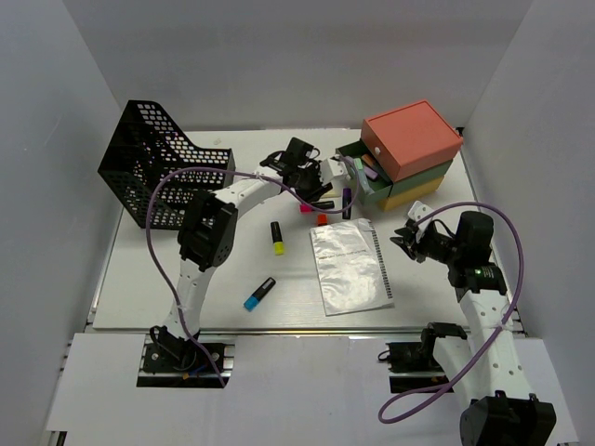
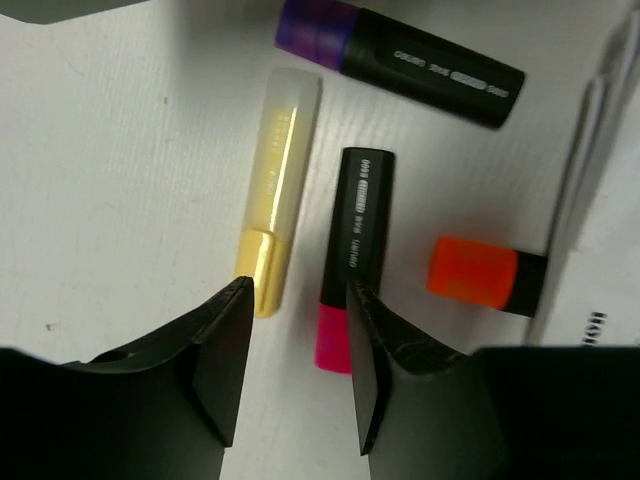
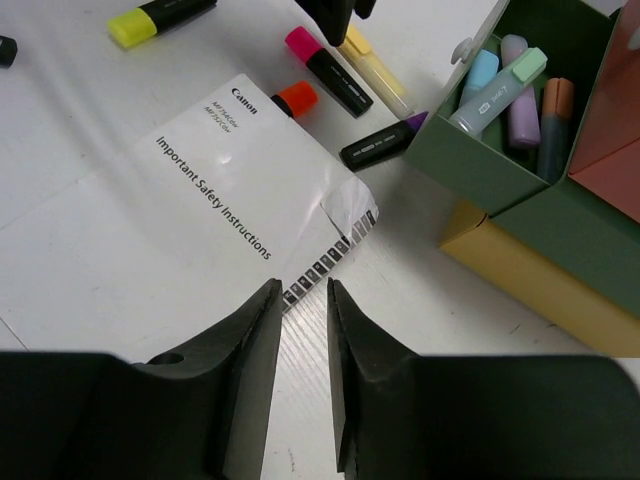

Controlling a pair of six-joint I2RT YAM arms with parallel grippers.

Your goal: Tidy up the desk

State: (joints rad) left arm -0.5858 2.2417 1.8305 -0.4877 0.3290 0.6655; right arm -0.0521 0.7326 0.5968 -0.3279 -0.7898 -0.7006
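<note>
The white desk (image 1: 158, 279) holds scattered highlighters. My left gripper (image 1: 314, 178) (image 2: 298, 290) is open and empty. It hovers over a pale yellow highlighter (image 2: 278, 180) and a black pink-capped marker (image 2: 355, 250). An orange marker (image 2: 480, 275) and a purple one (image 2: 400, 50) lie beside them. My right gripper (image 1: 409, 237) (image 3: 302, 285) is empty, its jaws a narrow gap apart. It hangs above the bare desk right of a safety-instructions booklet (image 3: 200, 200) (image 1: 351, 265). The green drawer (image 3: 500, 150) stands open with several highlighters inside.
A black mesh file basket (image 1: 158, 172) stands at the back left. The coral, green and yellow drawer box (image 1: 411, 137) stands at the back right. A yellow-capped marker (image 1: 276, 238) and a blue-capped marker (image 1: 259, 294) lie left of the booklet.
</note>
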